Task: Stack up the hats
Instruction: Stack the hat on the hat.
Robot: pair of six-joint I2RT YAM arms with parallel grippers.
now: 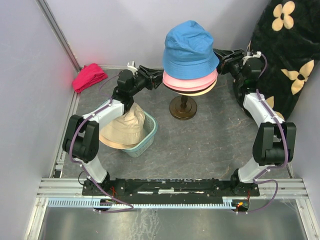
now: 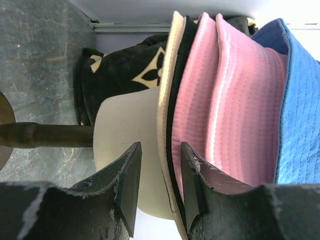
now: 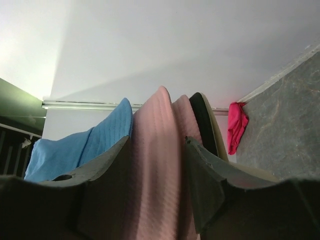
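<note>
Left gripper (image 2: 160,150), jaws parted, straddles the cream brim (image 2: 165,100) at the bottom of the stack without clamping it. Right gripper (image 3: 157,144), jaws spread wide, brackets a pink brim (image 3: 155,170) on the opposite side. Blue hat (image 1: 190,47) tops 2 pink hats (image 1: 190,80) on the hat stand (image 2: 125,125). 1 beige hat (image 1: 122,127) sits in the teal basket (image 1: 149,136).

The stack of hats (image 1: 190,62) sits on a hat stand (image 2: 125,130) at the rear middle of the table (image 1: 210,145), between the left tool (image 1: 159,80) and the right tool (image 1: 220,56). Front-left of it, another hat (image 1: 125,127) lies in a basket (image 1: 146,142).
</note>
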